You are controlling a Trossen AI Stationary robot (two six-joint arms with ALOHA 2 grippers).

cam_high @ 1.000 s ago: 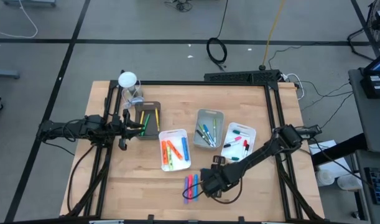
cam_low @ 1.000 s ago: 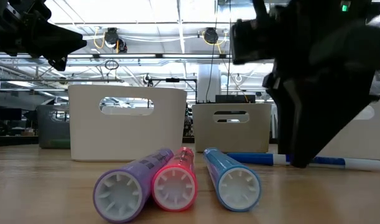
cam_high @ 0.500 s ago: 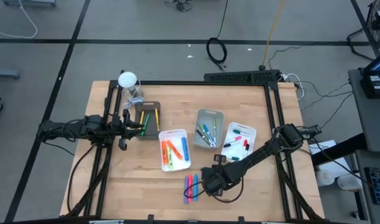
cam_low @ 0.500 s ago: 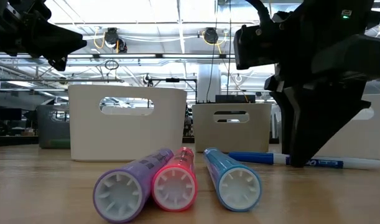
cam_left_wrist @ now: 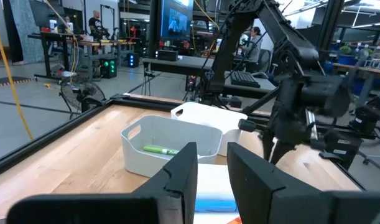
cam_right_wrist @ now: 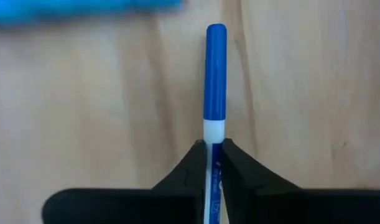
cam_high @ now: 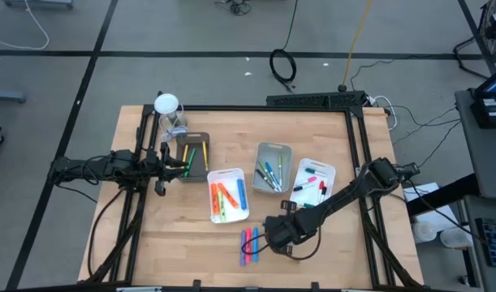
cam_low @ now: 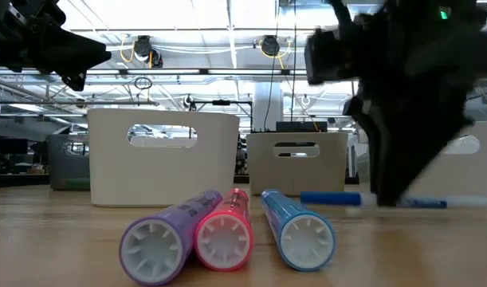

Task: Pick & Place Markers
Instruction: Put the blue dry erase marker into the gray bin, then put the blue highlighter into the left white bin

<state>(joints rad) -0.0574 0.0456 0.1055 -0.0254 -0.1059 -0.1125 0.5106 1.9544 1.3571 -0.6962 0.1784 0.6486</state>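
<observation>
A marker with a blue cap [cam_right_wrist: 216,68] and a white barrel lies between the fingers of my right gripper [cam_right_wrist: 214,163], which is shut on it near the table's front [cam_high: 272,235]. In the low view it shows level behind three loose markers: purple [cam_low: 167,239], pink [cam_low: 225,231] and blue [cam_low: 300,231]. More markers lie in the trays. My left gripper [cam_left_wrist: 211,171] hangs above the table's left side [cam_high: 168,165] beside a grey-brown tray [cam_high: 192,156], fingers slightly apart with nothing between them. My right gripper pinches the marker's white barrel [cam_right_wrist: 214,134] between its two fingers [cam_right_wrist: 193,165], just behind the blue cap. The fingers come from above, pointing down, and lie across the marker. The marker is level, its cap end [cam_low: 331,198] sticking out sideways, at or just above the table.
A white tray [cam_high: 228,195] with orange, green and blue markers, a grey tray [cam_high: 272,168] and another white tray [cam_high: 312,182] stand mid-table. A white round object [cam_high: 166,104] sits at the far left corner. Bare wood lies along the near edge.
My right gripper has shifted slightly toward the table's far side. The blue-capped marker has moved a little with it and shows slightly higher in the low view.
</observation>
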